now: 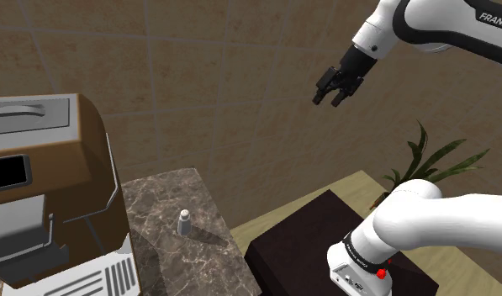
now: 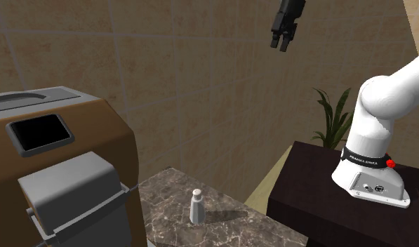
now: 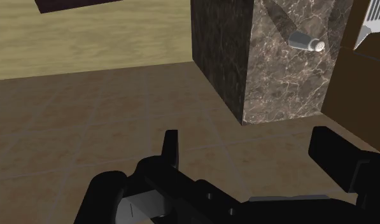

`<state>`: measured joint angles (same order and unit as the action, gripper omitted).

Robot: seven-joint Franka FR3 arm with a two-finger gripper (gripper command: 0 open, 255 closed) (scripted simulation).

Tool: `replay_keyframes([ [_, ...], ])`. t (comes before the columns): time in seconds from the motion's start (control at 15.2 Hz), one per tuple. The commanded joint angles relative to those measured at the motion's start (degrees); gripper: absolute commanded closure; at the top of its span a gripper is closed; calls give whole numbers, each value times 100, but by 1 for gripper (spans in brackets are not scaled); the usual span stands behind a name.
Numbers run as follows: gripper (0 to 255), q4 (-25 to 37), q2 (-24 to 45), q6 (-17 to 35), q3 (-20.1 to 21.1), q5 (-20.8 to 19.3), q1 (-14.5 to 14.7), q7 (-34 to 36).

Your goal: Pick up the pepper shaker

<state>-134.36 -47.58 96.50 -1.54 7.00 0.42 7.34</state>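
Dark veined marble countertop [image 1: 161, 202] bears a small upright grey shaker [image 1: 183, 221]. Well above, the all-black gripper [image 1: 326, 101] hangs spread, empty.

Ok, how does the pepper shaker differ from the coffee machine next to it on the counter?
The pepper shaker is small, slim and pale grey-white; the coffee machine is bulky and brown with grey panels. The pepper shaker stands alone on bare marble, apart from the coffee machine, which sits at the shoulder view's left end. Both stand upright on the marble counter, untouched, with the open end effector high above.
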Motion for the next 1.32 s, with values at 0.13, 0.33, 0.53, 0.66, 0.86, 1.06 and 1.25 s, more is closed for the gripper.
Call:
replay_keyframes([
  [0.13,0,-237,44,279,207,107,57,177],
  [0.33,0,-542,171,711,526,273,151,440],
  [0.53,0,-786,374,1161,852,437,252,704],
  [0.66,0,-913,555,1470,1073,542,318,880],
  [0.86,0,-1047,892,1946,1409,681,411,1148],
  [1.06,0,-1113,1307,2431,1753,790,483,1425],
  [1.25,0,-1109,1795,2919,2102,845,526,1720],
])
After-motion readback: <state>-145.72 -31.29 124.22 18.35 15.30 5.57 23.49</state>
